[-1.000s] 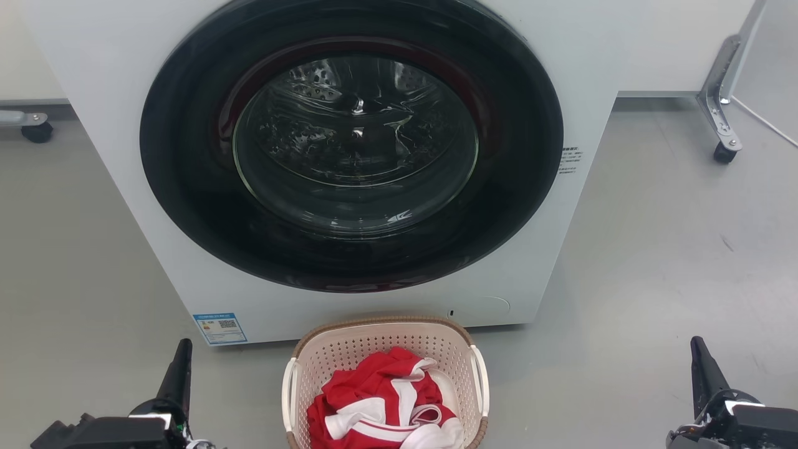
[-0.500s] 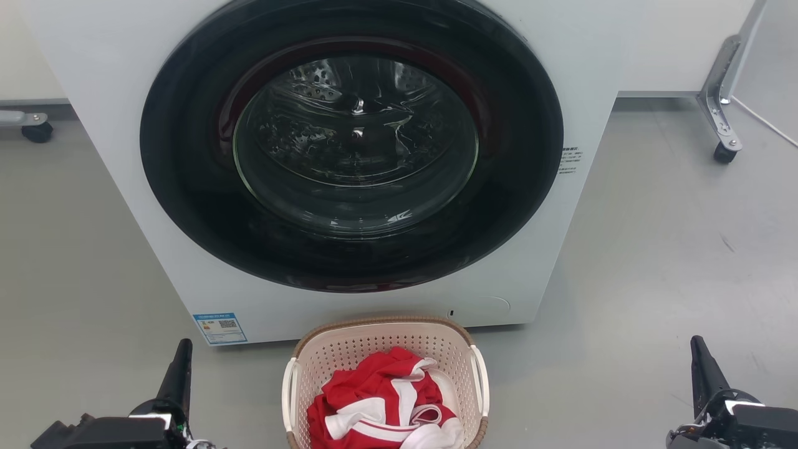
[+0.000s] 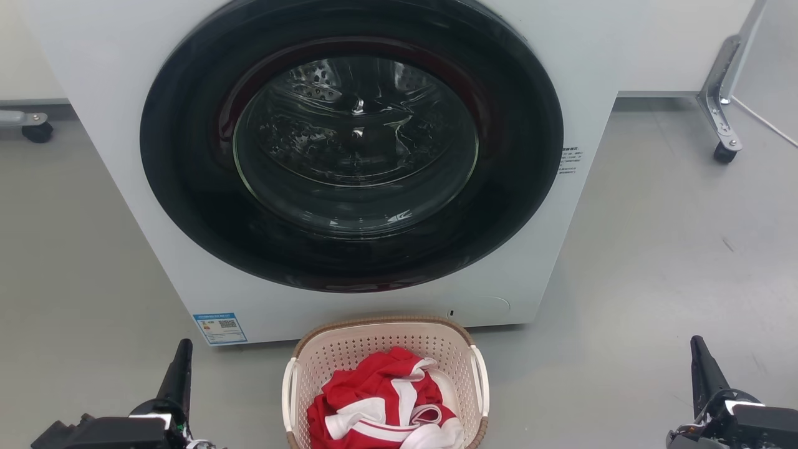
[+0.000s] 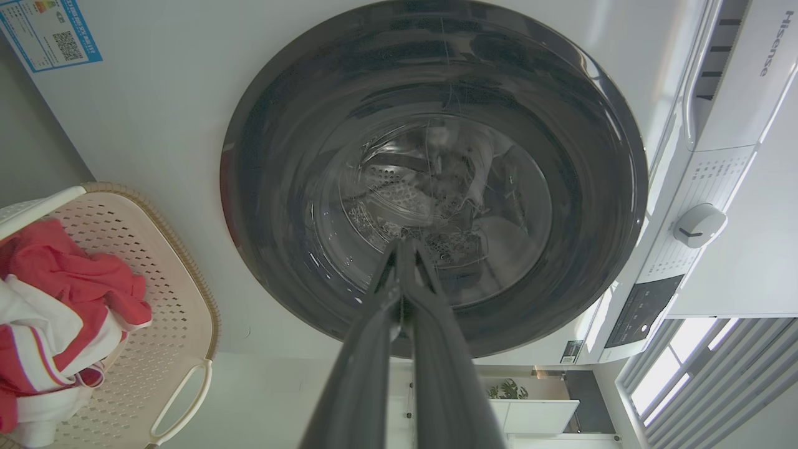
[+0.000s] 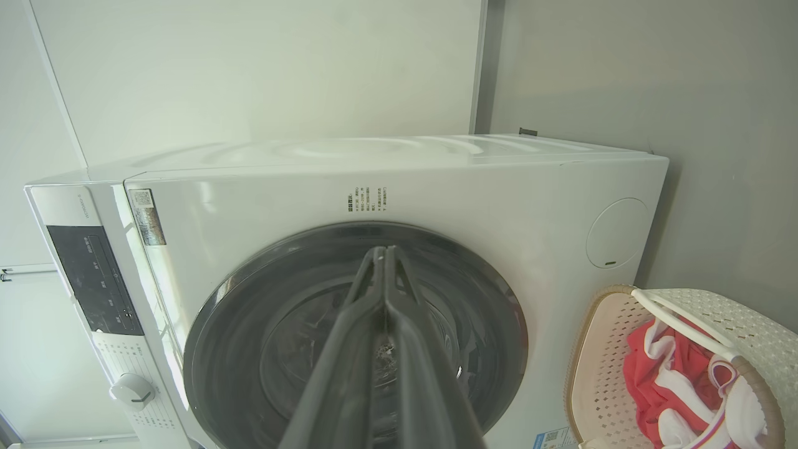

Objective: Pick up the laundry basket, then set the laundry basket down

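Observation:
The laundry basket (image 3: pixel 349 349), cream with perforated walls, a brown rim and white side handles, stands on the grey floor at the bottom middle of the head view, just in front of the washing machine. Red and white clothing (image 3: pixel 380 399) lies in it. The basket (image 4: pixel 168 293) sits at the left edge of the left wrist view, and the basket (image 5: pixel 598 380) sits at the lower right of the right wrist view. My left gripper (image 3: pixel 182 357) is shut, well left of the basket. My right gripper (image 3: pixel 698 352) is shut, far to its right. Neither touches it.
A white front-loading washing machine (image 3: pixel 124 112) with a large dark round door (image 3: pixel 352 146), closed, rises directly behind the basket. Caster feet of frames stand at the far left (image 3: pixel 36 130) and far right (image 3: pixel 723 151). Open grey floor lies on both sides.

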Available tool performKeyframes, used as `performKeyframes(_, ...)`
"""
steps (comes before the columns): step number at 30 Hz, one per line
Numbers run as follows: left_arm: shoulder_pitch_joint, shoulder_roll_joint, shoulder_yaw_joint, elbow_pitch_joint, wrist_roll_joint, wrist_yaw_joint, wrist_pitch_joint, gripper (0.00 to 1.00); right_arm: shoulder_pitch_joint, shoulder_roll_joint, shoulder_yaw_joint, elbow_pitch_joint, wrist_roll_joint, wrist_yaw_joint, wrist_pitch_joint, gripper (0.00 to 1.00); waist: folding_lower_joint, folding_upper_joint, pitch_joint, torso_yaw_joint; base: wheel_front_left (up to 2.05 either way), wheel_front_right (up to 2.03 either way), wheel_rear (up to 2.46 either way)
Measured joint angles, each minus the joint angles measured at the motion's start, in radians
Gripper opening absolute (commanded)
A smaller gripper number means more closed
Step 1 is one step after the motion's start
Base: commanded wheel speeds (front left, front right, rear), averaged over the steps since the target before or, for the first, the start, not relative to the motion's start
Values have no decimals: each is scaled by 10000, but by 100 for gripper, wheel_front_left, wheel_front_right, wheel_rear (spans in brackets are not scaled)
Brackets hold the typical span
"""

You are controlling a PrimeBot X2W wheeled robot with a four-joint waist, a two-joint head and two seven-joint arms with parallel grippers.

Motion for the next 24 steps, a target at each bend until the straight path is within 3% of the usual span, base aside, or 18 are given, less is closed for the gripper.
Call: performKeyframes(24, 0, -2, -2, 0, 0, -2, 0, 0, 0, 0, 0, 0, 13, 0, 0, 0, 0, 0, 0, 0, 0, 0, 0)
